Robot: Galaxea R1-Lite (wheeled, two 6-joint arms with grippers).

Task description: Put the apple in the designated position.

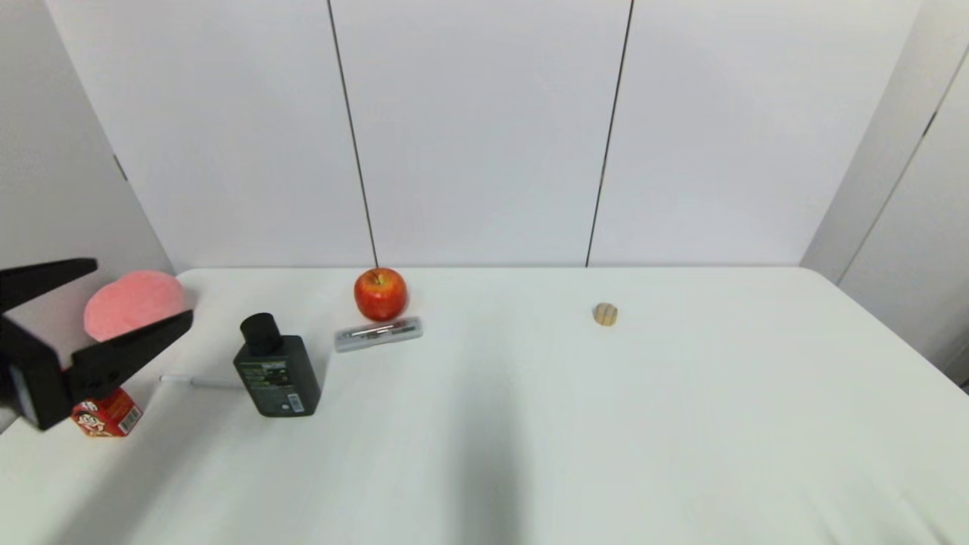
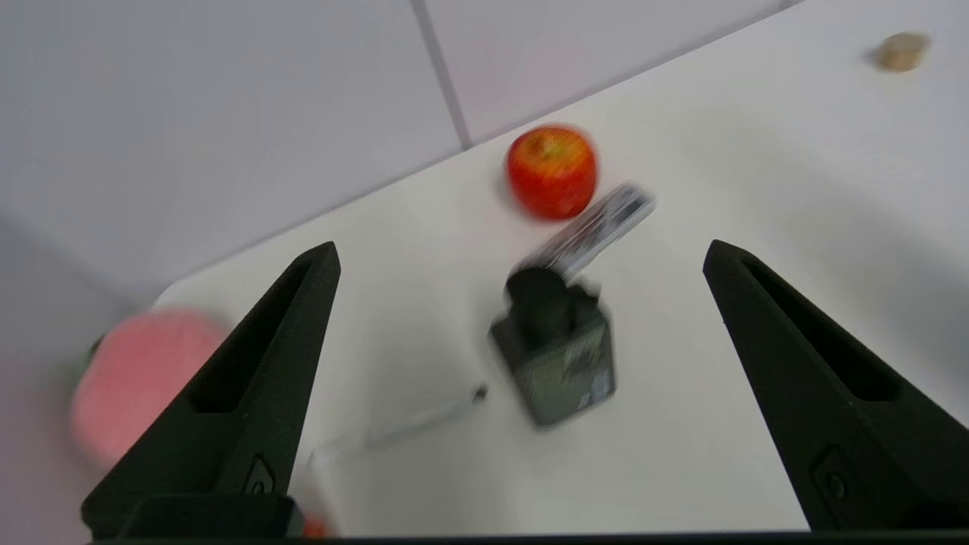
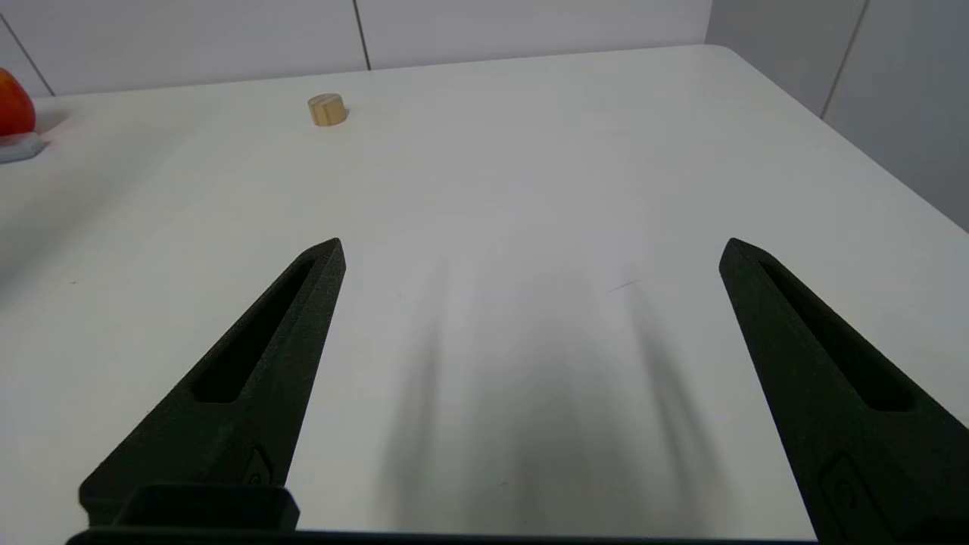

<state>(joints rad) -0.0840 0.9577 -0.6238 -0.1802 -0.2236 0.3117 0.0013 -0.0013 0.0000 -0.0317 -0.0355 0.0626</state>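
Head view: left hand point(image 1: 140, 291) wide open, empty, well left of the apple point(image 1: 381, 294).

Left wrist view motion-blurred, dark bottle point(image 2: 556, 356) label unreadable; red carton point(image 1: 106, 413) half hidden behind left gripper point(image 1: 140, 297), whose body runs off the left edge; apple point(image 3: 15, 104) cut by the right wrist view's edge; right arm unseen from the head.
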